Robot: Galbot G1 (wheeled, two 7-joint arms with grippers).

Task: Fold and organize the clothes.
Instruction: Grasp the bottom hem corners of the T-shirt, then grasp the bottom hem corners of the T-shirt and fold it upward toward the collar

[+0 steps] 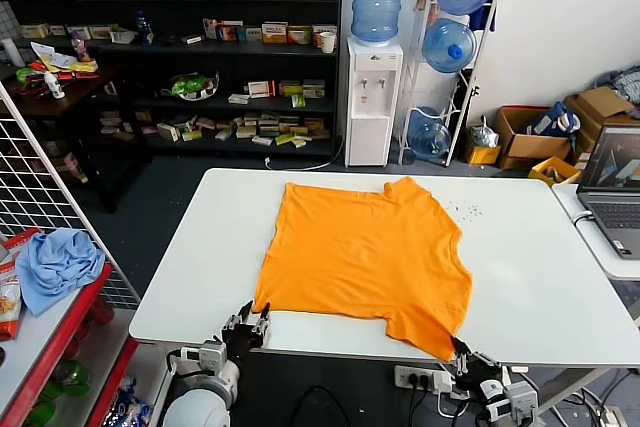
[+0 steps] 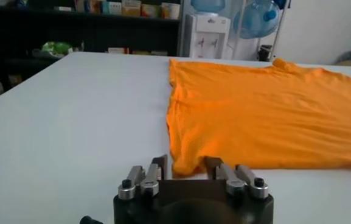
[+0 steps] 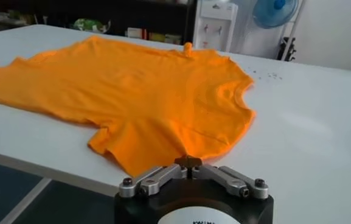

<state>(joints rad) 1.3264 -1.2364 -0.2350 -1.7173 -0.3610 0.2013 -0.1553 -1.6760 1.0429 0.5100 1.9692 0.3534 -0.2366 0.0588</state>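
Observation:
The bright orange T-shirt (image 1: 365,247) lies spread flat on the white table (image 1: 540,277), with no lettering showing. My left gripper (image 1: 248,324) is at the table's near edge by the shirt's near-left corner. In the left wrist view it (image 2: 185,167) is open, and that corner of the shirt (image 2: 254,115) lies between its fingers. My right gripper (image 1: 463,351) is at the shirt's near-right corner, which hangs over the table's near edge. In the right wrist view it (image 3: 188,162) is shut on the edge of the shirt (image 3: 139,91).
A light blue cloth (image 1: 55,262) lies on a red shelf at the left, beside a wire grid (image 1: 60,177). A laptop (image 1: 612,187) sits on a side table at the right. A power strip (image 1: 420,379) hangs under the table's near edge.

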